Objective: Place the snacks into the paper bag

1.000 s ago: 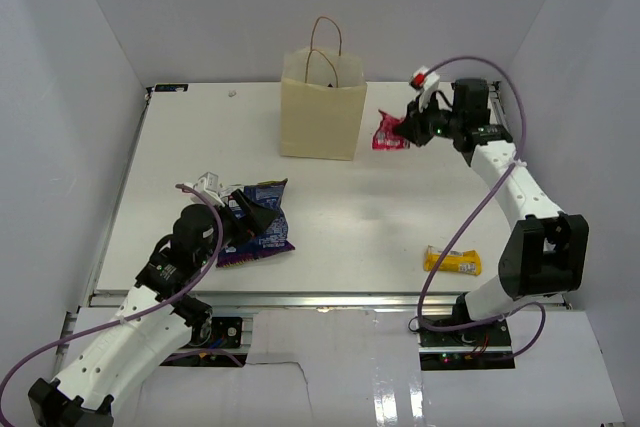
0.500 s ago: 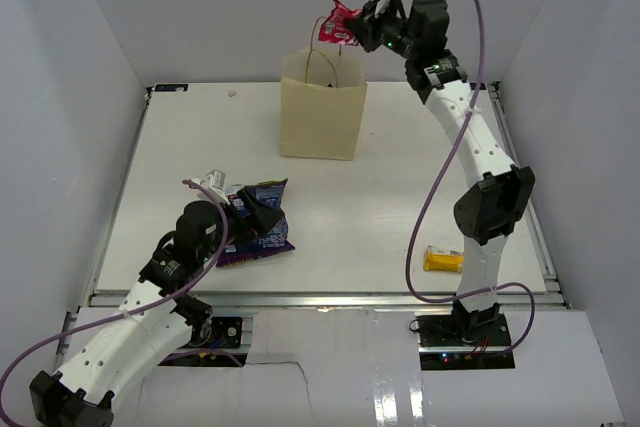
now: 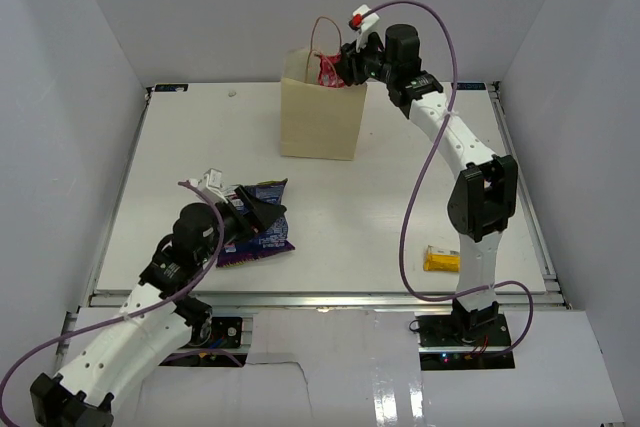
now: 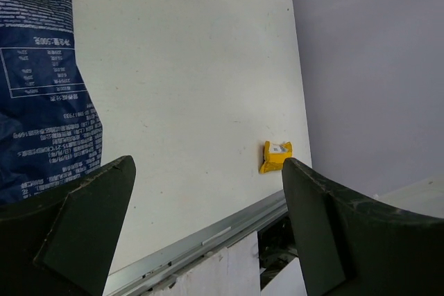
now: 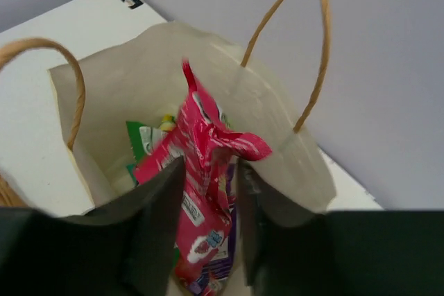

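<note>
Over the paper bag [image 5: 281, 145], the right fingers [image 5: 139, 233] flank the magenta packet [image 5: 207, 149], grip unclear; left fingers [image 4: 80, 223] gape wide.

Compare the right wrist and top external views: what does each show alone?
Only right wrist: the inside of the tan kraft paper bag, where a green packet lies. Only top external: the large blue-purple snack bag by the left gripper and the yellow bar on the white table. Both: the paper bag with the magenta packet between the fingers of the right gripper at the bag's mouth.
</note>
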Controlling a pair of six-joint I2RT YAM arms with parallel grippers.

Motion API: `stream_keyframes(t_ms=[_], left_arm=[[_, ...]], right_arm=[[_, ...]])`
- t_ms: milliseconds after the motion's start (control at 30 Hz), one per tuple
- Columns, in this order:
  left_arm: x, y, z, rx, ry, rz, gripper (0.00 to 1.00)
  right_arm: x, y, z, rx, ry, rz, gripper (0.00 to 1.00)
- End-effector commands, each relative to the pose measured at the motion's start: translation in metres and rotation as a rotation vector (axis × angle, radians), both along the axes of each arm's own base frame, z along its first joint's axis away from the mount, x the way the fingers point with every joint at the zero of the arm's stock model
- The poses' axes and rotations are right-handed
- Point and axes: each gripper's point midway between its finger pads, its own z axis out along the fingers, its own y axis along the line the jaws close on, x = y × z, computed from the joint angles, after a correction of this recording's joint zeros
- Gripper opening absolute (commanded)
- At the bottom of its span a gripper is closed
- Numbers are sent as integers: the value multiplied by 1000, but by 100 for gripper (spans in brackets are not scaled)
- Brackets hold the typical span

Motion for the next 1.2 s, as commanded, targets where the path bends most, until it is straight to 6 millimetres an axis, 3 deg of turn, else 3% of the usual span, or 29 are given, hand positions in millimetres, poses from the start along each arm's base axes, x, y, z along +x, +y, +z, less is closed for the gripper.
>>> stream_keyframes(t_ms=[0,33,67,100,133,167,200,267,300,333,367,400,433,467,500,533,600,633,667,700,800,867,900,933,1033,1167], left_arm=[[2,-20,5,-22,-21,-97,98],[2,-24,3,-13,-14,-123,98],[3,-29,5,-13,-12,-147,98],[3,-34,3,-10,1,-173,97],[3,-43,-6,-2,39,-223,95],[3,-48,-4,0,42,-254,95],[4,-54,-4,-5,42,-281,95],[-1,-69,-11,-16,66,-378,94],[0,-74,-22,-6,95,-399,94],[0,-83,-15,-20,64,-429,94],[0,-88,-17,-18,68,-448,94],[-4,-97,-26,-5,97,-483,94],[-2,-104,-24,-8,90,-497,94],[-2,-109,-25,-4,95,-511,94],[-7,-118,-36,8,125,-539,94],[-7,-124,-36,4,122,-552,94],[-11,-136,-38,8,131,-581,94],[-12,-141,-47,20,159,-589,94],[-15,-148,-46,21,158,-606,95],[-15,-151,-54,31,180,-611,94],[-20,-163,-53,33,181,-641,94],[-22,-167,-57,40,195,-651,94],[-24,-169,-57,40,192,-661,94],[-25,-170,-58,40,200,-662,94],[-29,-172,-59,42,204,-668,94],[-36,-171,-56,38,199,-660,94]], right_arm=[[-25,-4,27,-19,-66,73,51],[-27,-9,25,-26,-54,69,58],[-34,-17,35,-16,-55,65,75],[-33,-38,32,9,4,42,78],[-51,-44,37,38,35,115,80],[-51,-71,35,57,71,108,82],[-67,-78,34,64,84,189,83],[-107,-112,9,-23,149,243,86],[-121,-122,-17,-67,209,263,88],[-132,-136,-35,-189,134,321,88],[-175,-147,-70,-252,301,374,88],[-203,-155,-104,-308,393,429,88],[-223,-169,-130,-424,396,491,88],[-250,-179,-145,-447,492,512,89],[-283,-194,-174,-431,648,502,89],[-295,-204,-185,-447,692,477,89],[-303,-226,-189,-463,673,375,89],[-318,-237,-208,-519,717,337,89],[-323,-243,-205,-558,671,295,90],[-335,-251,-222,-610,683,289,91],[-351,-264,-235,-764,541,363,93],[-369,-268,-257,-828,492,429,93],[-364,-271,-263,-879,418,462,93],[-372,-271,-276,-892,411,490,93],[-361,-272,-288,-910,371,490,90],[-346,-272,-289,-890,401,471,78]])
